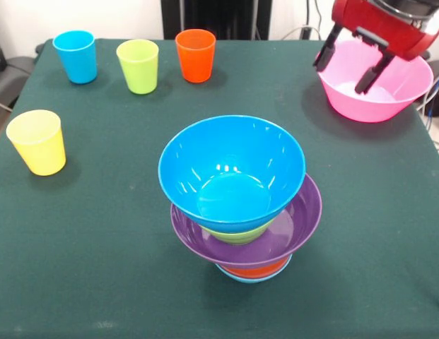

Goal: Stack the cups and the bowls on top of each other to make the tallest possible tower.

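gripper: red and black gripper hangs at the top right over the large pink bowl, two dark fingers spread wide, nothing between them. One finger sits at the bowl's near-left rim, the other dips inside; touching or just above, can't tell from this angle.

tower: the tower stands mid-table toward the front. From the bottom: light-blue bowl, orange bowl, wide purple bowl, green bowl only peeking out, deep blue bowl on top, mouth up.

tower stability: blue bowl looks shifted a bit left of the purple one; probably tolerates a gentle placement, not a shove.

pink bowl handling: thin glossy plastic, looks light and stiff, slippery wall. Best hold is likely a pinch on the rim, one finger inside and one outside. Wide and light, so it may swing or tip in a rim grip.

cups: blue cup, lime green cup and orange cup in a row along the far side, yellow cup alone at the left; all upright and well apart from the tower.

cup handling: light, tapered, smooth; grip across the upper wall or the rim, as a squeeze lower down may slide on the taper.

task progress: five bowls stacked; pink bowl and four cups still loose on the green tablecloth.
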